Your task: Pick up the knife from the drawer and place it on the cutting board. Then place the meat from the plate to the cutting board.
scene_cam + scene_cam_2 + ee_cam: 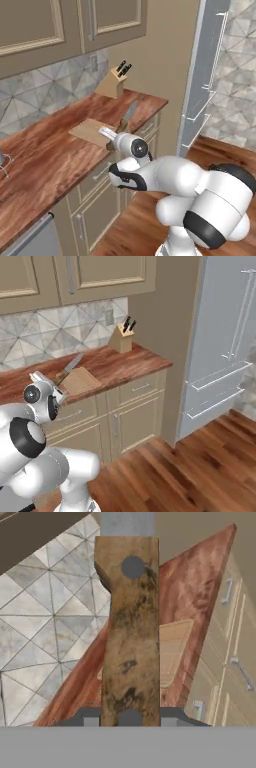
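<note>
We see the tool [130,722] closed on the knife [131,632], gripping its brown wooden handle, which runs up the middle of the hand view from the bottom to near the top; a grey strip of blade shows at the top edge. In the left base view the knife [128,114] is held in the air above the desk [50,155], its blade pointing toward the upper right of the frame, just past the right end of the cutting board [90,132]. In the right base view the blade of the knife [70,367] rises at a slant over the left part of the cutting board [80,381], near the middle left of the frame.

The cutting board lies flat on the reddish wood desk [115,363]. A wooden knife block [111,85] with black handles stands at the far end of the desk, in the upper middle of the left base view. Beige drawers [140,388] with silver handles sit below the desk edge; those we see are shut.
</note>
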You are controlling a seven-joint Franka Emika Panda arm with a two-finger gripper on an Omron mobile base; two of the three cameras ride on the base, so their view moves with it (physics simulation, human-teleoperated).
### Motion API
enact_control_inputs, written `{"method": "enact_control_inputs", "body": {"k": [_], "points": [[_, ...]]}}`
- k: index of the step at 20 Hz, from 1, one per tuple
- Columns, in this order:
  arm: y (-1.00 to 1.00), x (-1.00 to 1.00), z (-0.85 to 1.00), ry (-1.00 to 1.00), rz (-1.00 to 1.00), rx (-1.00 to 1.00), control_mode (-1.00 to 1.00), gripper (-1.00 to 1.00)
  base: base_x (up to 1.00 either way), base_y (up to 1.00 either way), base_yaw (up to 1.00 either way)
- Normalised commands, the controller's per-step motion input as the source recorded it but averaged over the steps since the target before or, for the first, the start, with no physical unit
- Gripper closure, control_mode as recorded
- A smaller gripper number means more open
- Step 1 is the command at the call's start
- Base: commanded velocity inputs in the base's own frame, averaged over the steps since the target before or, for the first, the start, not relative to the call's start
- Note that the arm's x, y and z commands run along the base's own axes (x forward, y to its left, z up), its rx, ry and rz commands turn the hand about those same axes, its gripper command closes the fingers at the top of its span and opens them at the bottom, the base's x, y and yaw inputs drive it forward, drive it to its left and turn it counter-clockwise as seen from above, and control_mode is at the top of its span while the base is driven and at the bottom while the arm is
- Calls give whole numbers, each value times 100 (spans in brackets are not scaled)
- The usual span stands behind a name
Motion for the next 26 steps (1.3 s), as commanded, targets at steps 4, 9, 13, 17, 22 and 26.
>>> {"method": "enact_control_inputs", "body": {"k": [4, 9, 13, 17, 22, 26], "points": [[0, 0, 0, 0, 0, 0, 100, 100, 9, -43, 53], [0, 0, 0, 0, 0, 0, 100, 100, 34, -76, 37], [0, 0, 0, 0, 0, 0, 100, 100, 54, -61, 41], [0, 0, 0, 0, 0, 0, 100, 100, 59, -47, 40], [0, 0, 0, 0, 0, 0, 100, 100, 70, -10, 19], [0, 0, 0, 0, 0, 0, 100, 100, 72, 0, 2]]}}
